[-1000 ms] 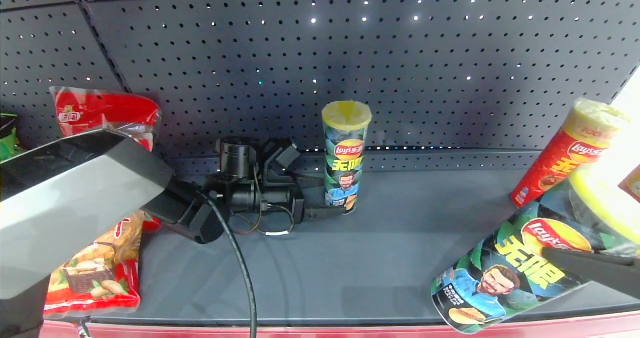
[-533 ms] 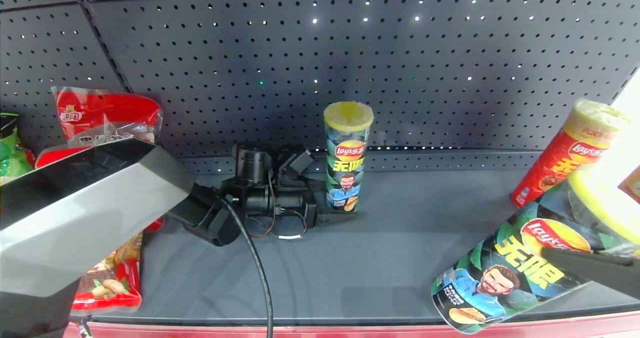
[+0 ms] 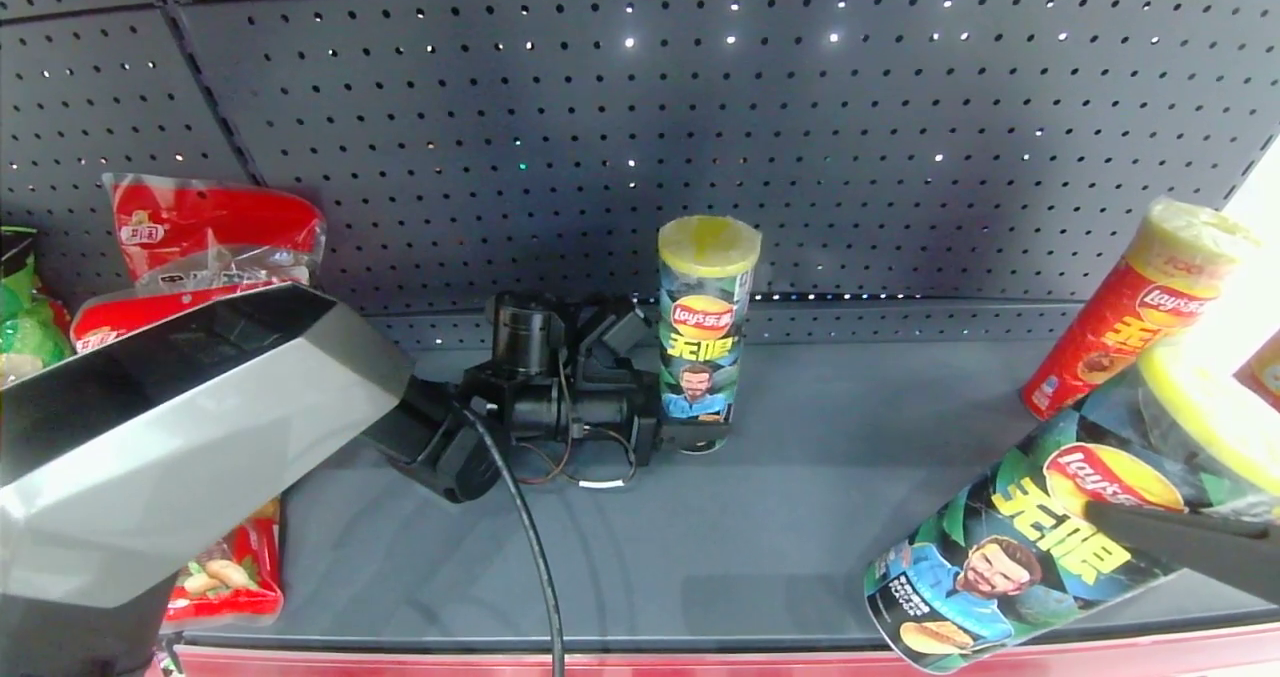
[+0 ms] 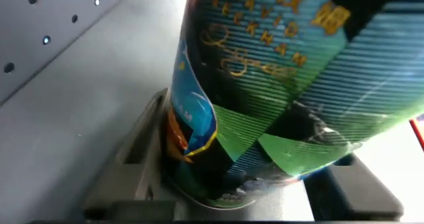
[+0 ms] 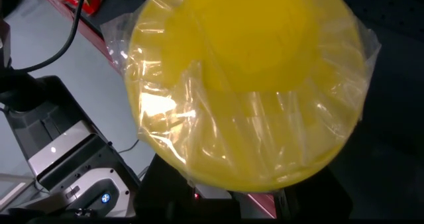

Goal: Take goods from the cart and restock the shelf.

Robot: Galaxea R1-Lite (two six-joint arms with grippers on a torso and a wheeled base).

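Green can, nearest of three cans, tilts at 4 o'clock, clasped by the right gripper; red can leans at 3 o'clock. Farthest, toward 12 – second green can, upright, its base clamped by the left gripper on the shelf.

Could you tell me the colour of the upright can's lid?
Yellow: lid of the upright can, best in the head view.

Head cam looks fwd and down onto the shelf, mid-range. L wrist cam is v. close on the green can – at head view's centre. R wrist cam is point-blank on lid of the second can – head view's lower right.
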